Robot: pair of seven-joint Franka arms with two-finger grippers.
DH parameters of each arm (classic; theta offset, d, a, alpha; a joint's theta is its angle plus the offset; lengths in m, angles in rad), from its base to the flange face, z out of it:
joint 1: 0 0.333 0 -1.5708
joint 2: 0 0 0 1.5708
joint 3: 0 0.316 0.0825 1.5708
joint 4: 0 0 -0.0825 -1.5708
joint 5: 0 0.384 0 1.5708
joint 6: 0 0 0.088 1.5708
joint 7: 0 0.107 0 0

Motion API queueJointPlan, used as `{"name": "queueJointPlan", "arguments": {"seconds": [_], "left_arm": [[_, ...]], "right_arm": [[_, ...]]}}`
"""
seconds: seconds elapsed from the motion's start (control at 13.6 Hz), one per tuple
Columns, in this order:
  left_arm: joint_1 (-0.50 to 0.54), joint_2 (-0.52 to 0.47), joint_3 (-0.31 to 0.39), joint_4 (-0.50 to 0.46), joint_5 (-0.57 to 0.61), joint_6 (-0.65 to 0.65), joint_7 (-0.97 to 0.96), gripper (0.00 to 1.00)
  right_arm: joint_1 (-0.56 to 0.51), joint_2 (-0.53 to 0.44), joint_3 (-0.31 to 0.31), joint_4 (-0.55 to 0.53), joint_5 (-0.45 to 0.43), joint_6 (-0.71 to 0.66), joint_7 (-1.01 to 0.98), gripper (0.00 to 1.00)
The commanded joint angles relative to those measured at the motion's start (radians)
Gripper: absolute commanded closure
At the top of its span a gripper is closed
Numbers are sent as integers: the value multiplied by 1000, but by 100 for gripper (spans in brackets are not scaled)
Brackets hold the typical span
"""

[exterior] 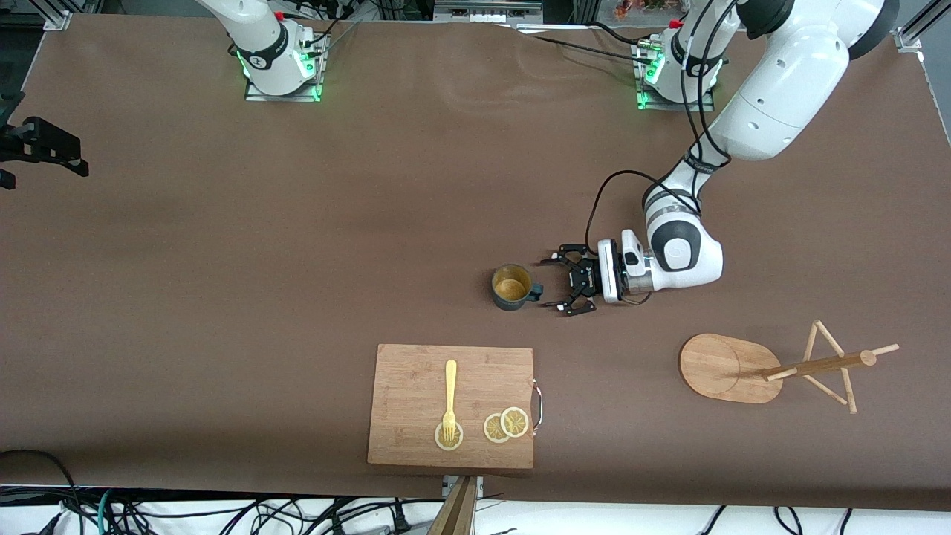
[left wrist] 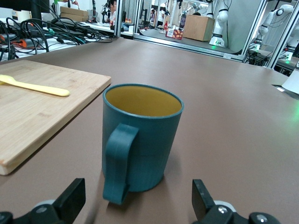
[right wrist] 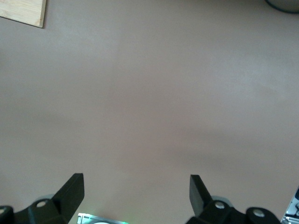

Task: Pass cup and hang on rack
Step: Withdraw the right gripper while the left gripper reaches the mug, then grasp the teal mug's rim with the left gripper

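Fingers [exterior: 559, 260] of the left gripper [exterior: 556, 282] were spread wide and grasping nothing, low at the table beside the cup [exterior: 511, 287], whose handle pointed into the gap between them without touching either one. From the front camera, the cup stood upright on the brown table [exterior: 223, 297], farther from that camera than the bamboo cutting board [exterior: 416, 386]. On that board lay a yellow fork [exterior: 449, 397] with its tines on a lemon slice [exterior: 449, 437], and two more lemon slices [exterior: 506, 425] sat near the board's metal handle [exterior: 537, 407]. The rack [exterior: 773, 368] stood toward the left arm's end of the table, well apart from the cup. The right arm waited, its base [exterior: 278, 59] and open gripper showing.

In the left wrist view, the cup filled the middle, teal with a yellowish inside, its handle turned toward the camera between the two dark fingertips [left wrist: 72, 198]. The board and fork lay beside it.

In the right wrist view, the right gripper [right wrist: 136, 191] hung over bare table, its fingers released and wide apart, with a corner of the board at the edge.
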Motion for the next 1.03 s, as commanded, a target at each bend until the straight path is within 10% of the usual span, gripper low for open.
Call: {"name": "queueJointPlan", "arguments": {"seconds": [0.0,0.44,0.59,0.74,0.96], "left_arm": [[-18,29,-4,50,-27,32,38,0],[-44,27,-4,50,-62,55,38,1],[-42,24,-4,50,-65,55,38,33],[-42,24,-4,50,-70,55,23,76],[-42,24,13,49,-88,54,-19,100]], "right_arm": [[-3,-31,-3,-17,14,-52,141,0],[3,-238,-38,-332,9,216,127,0],[-52,-217,-32,-289,28,61,143,0],[-184,-206,130,-277,37,28,140,0],[-183,-149,131,-205,38,22,129,0]]}}
